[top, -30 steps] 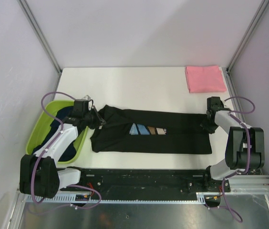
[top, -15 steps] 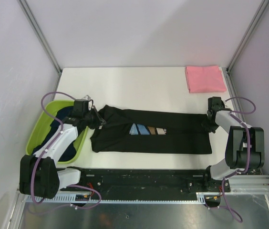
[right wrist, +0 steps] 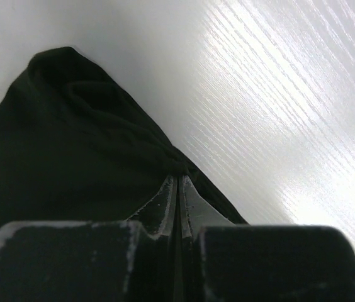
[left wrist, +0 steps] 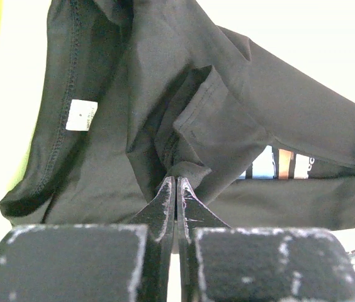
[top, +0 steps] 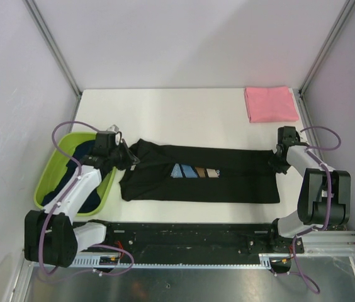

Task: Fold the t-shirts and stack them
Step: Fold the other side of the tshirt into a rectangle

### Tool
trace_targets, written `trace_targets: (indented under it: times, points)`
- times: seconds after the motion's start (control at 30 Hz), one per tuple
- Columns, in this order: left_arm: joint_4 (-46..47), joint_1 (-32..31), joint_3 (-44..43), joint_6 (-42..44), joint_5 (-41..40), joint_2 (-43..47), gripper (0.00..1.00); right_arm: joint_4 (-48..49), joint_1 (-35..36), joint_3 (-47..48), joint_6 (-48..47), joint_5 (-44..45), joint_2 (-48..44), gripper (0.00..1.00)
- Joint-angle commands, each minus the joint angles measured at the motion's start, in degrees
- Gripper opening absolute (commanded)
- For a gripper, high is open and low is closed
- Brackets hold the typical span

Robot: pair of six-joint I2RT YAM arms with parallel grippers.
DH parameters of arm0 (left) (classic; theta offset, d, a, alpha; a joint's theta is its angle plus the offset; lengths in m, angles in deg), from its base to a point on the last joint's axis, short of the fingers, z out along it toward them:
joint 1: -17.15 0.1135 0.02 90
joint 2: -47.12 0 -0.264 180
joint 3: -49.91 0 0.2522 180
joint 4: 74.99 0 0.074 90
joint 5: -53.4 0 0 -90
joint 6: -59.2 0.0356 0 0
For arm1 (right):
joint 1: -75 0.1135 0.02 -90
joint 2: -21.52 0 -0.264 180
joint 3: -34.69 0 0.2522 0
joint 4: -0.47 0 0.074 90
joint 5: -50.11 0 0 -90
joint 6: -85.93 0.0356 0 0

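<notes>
The black t-shirt (top: 228, 182) lies stretched out in a long band across the near half of the table (top: 184, 113), running from just beside the lime-green basin (top: 48, 182) at the left edge almost to the right edge. Its blue, brown and white chest print (top: 194, 171) shows in a gap between the folded-in long edges, left of the band's middle. The left jaws are clenched on a bunched fold of this shirt at its left end, the two tips pressed together with black cloth (left wrist: 228, 126) pinched between them; a small white label (left wrist: 81, 115) sits on the fabric to the left of the grip. The right jaws are likewise clenched on the shirt's right end edge, where the dark cloth (right wrist: 70, 145) meets bare white table (right wrist: 278, 94). Dark navy shirts (top: 95, 196) lie heaped in the basin at the near left. The pink t-shirt (top: 270, 104) rests folded flat in the far right corner, well apart from both arms.
</notes>
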Motion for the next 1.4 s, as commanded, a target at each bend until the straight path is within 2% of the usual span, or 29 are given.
trace_targets:
  times: [0.0, 0.4, 0.8, 1.07, 1.37]
  points:
    - [-1.6, -0.3, -2.7, 1.6, 1.2, 2.9, 0.00, -1.0, -0.7, 3.1, -1.1, 1.8, -2.1, 0.02]
    - [-4.6, -0.2, 0.8, 0.7, 2.1, 6.2, 0.00, -1.7, -0.9, 3.3, -1.2, 2.6, -2.5, 0.01]
    - [-5.9, -0.3, 5.5, -2.9, 0.9, 5.0, 0.00, -2.5, -0.7, 3.3, -1.3, 2.4, -2.9, 0.02]
    - [-6.0, -0.5, 6.8, -3.9, 1.1, 2.7, 0.00, -2.7, -0.7, 3.3, -1.3, 2.3, -2.6, 0.02]
    - [-6.8, -1.6, 6.7, -4.0, 2.9, 4.6, 0.00, -2.4, -1.0, 3.3, -1.2, 2.0, -2.6, 0.02]
